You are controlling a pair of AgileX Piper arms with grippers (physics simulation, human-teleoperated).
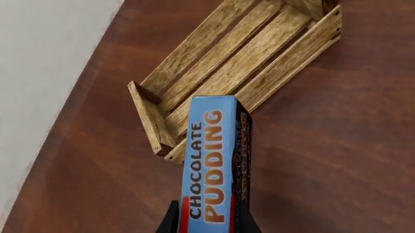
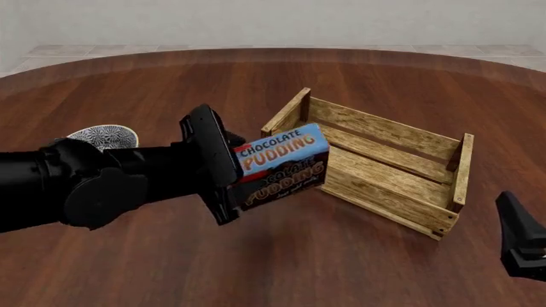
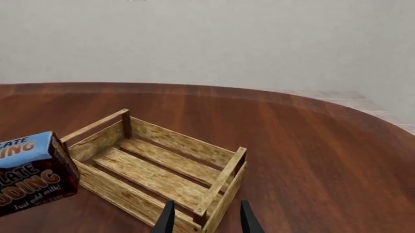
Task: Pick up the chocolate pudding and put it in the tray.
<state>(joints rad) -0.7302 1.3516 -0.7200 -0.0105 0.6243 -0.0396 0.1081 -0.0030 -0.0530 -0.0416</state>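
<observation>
The left gripper [image 2: 229, 167] squeezes the chocolate pudding [image 2: 282, 165] up in the air, just beside the tray [image 2: 388, 131]. The carrying step is on — next, move over the slats, then let go. The right gripper [image 3: 204, 218] looks open — probably empty.

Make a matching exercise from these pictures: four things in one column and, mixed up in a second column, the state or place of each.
Things
1. pudding
2. tray
3. bowl
4. right gripper

States
A. open, holding nothing
B. partly hidden behind the left arm
C. held off the table by the left gripper
D. on the table with nothing inside

Pairs: 1-C, 2-D, 3-B, 4-A
</observation>
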